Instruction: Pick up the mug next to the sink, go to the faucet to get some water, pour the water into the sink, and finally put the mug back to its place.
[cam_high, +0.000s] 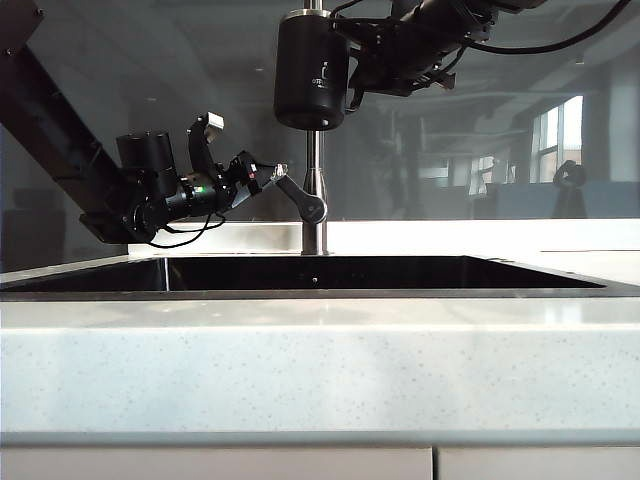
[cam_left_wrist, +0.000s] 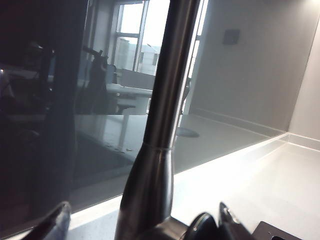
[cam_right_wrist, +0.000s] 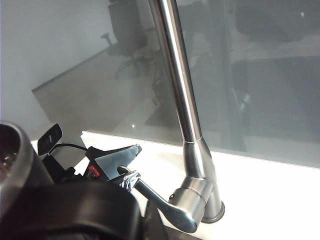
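Hanging high beside the faucet (cam_high: 314, 150) pipe above the sink (cam_high: 300, 272), the mug (cam_high: 311, 70) sits clenched in the right gripper (cam_high: 362, 62) — the left gripper (cam_high: 272, 177), jaws spread, straddles the lever (cam_high: 302, 198).

A pale speckled table (cam_high: 320, 370) fills the lower half of the exterior view, its flat top running back to a raised ledge. Below its front edge sit two cabinet fronts (cam_high: 215, 464) split by a thin vertical seam. Behind the ledge stands a dark glass panel (cam_high: 500, 150), which reflects bright windows (cam_high: 560, 135) and office chairs (cam_right_wrist: 125, 27).
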